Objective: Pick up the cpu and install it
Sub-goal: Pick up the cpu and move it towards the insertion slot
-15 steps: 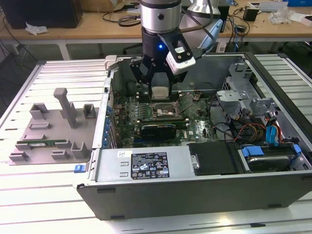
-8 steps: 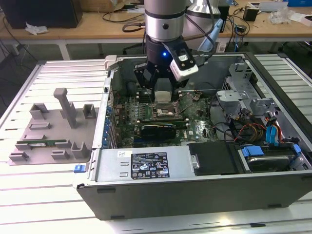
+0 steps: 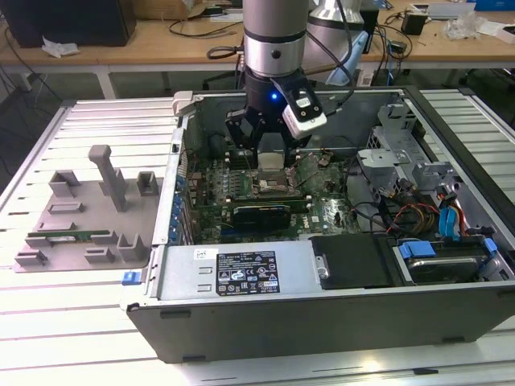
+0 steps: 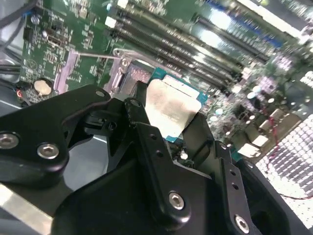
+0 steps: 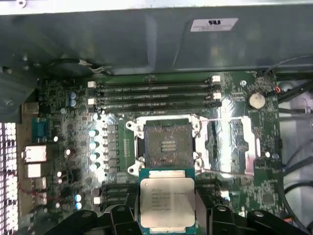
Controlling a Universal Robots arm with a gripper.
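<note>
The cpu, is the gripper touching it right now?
Touching. In the second wrist view the gripper clamps the cpu between its black fingers, one against each side.

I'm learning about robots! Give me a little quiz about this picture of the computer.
1. True or false: the cpu already lies in the socket.
2. What does the pincer hold? A: a screw. B: the cpu. C: a spoon.
3. Fill the gap: the socket is ____ (full or empty).

Key: 1 false, the cpu is held beside the socket; 2 B; 3 empty.
</note>
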